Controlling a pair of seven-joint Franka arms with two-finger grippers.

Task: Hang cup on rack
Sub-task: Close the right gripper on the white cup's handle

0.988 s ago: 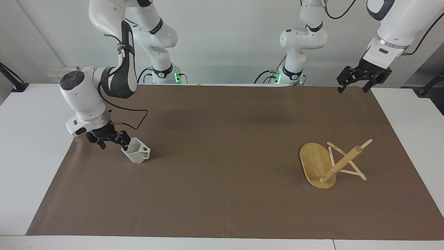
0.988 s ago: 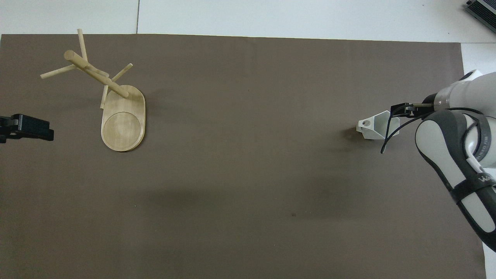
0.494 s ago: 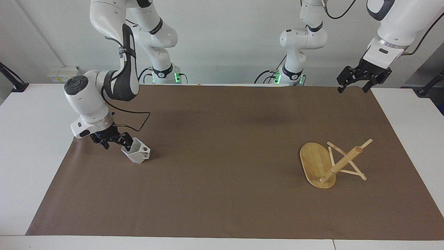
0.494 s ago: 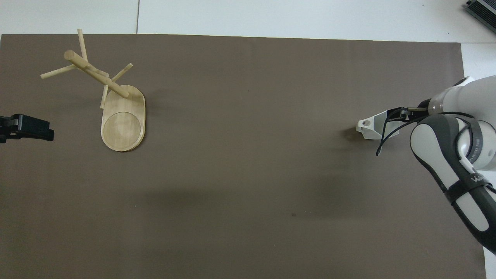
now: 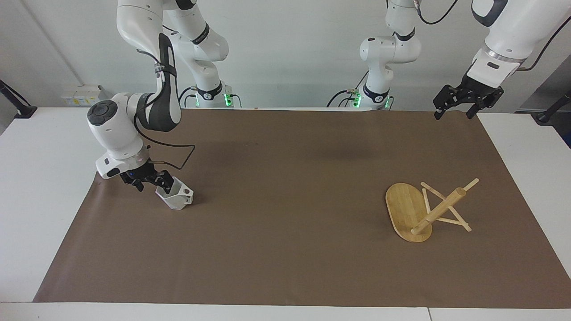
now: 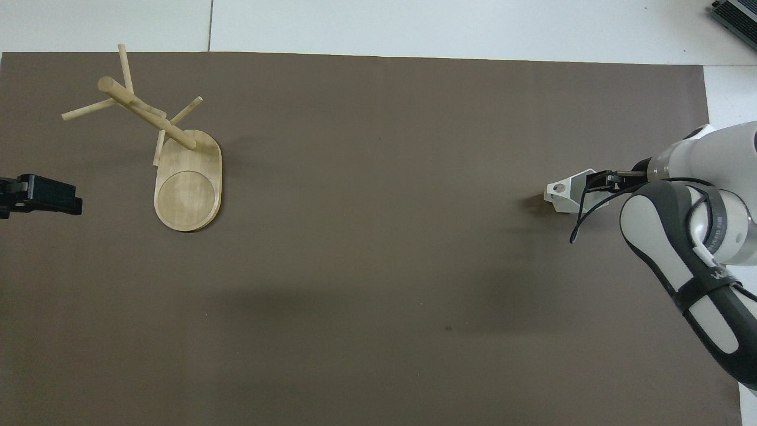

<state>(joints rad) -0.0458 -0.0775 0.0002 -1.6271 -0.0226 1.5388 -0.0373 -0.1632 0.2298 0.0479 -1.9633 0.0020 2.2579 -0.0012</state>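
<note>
Cup (image 5: 176, 197) unmoved; right tool (image 5: 149, 181) closer.

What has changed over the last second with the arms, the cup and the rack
The right gripper has swung in at the cup, tilting more, one finger now at its open mouth; its jaws are open, nothing is gripped. The cup, the rack and the left gripper, waiting open over the mat's corner, stayed put.

We watched the right arm's wrist swing toward the cup (image 5: 177, 197), right gripper (image 5: 149, 180) closing in over its rim, jaws spread.
</note>
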